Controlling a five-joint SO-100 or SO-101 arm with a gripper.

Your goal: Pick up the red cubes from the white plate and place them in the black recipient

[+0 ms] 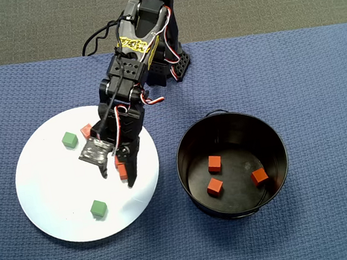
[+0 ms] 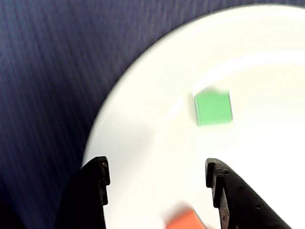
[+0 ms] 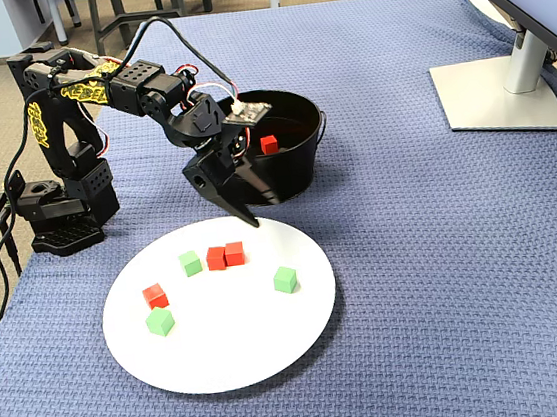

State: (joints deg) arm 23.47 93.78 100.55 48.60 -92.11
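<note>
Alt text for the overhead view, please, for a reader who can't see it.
A black robot arm reaches over the white plate, its open claw above a red cube and empty. Two green cubes and another red cube are visible on the plate; to its right, the black pot holds three red cubes, all on blue cloth.

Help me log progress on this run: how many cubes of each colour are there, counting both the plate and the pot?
Red cubes: 6 (3 on the white plate, 3 in the black pot)
Green cubes: 3, all on the plate
Total: 9 cubes
</note>
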